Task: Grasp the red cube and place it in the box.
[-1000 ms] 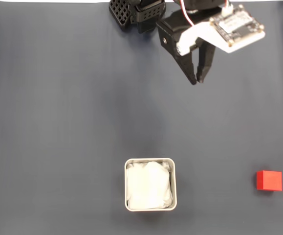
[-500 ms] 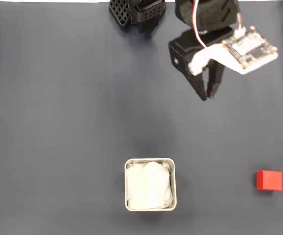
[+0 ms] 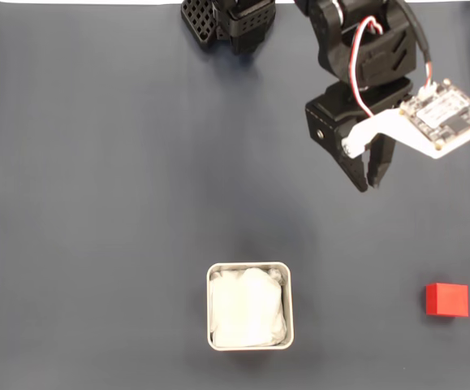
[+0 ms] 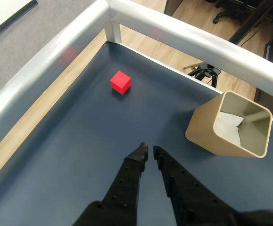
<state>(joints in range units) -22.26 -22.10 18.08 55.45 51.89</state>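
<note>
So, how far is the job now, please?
Nothing is done yet. The red cube lies untouched on the mat, apart from the box, which holds only its white lining. The gripper hangs nearly closed and empty above the mat. Approach, grasp and placing remain.

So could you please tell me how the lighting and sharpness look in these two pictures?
Fixed view: even, soft light, faint shadow above the box, red cube crisp. Wrist view: sharp, pale sheen and a red reflection on the metal rail; wide-angle lens makes the box lean.

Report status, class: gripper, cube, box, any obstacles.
Gripper nearly closed, empty, above the mat. Red cube untouched near the fixed view's right edge. Box holds its white lining, no cube. Nothing between gripper and cube.
</note>
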